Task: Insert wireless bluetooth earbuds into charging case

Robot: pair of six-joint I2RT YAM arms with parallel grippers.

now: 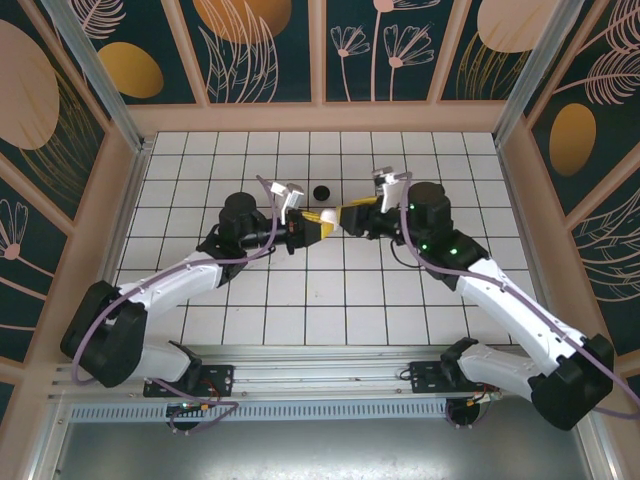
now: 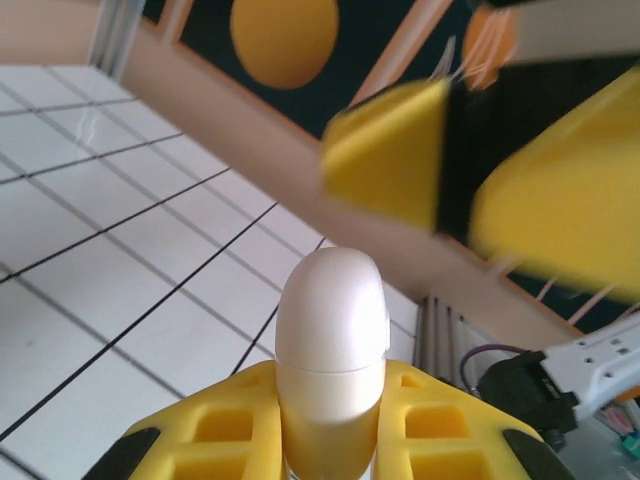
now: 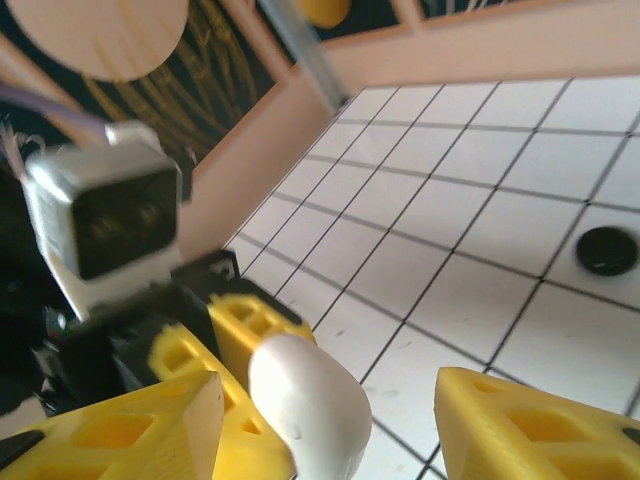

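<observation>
We see the left gripper clenched on a white egg-shaped case, held above the tiled table approx mid-table, w/ its rounded end pointing toward the right arm. The right gripper is spread wide, its yellow fingers on either side of the case tip; we can't tell if they touch it. A small black round item sits on a tile just beyond the two grippers, too small to ID.

We see our left gripper clamping a white charging case nearly level, while the right gripper hangs blurred above it, yellow fingers parted
</observation>
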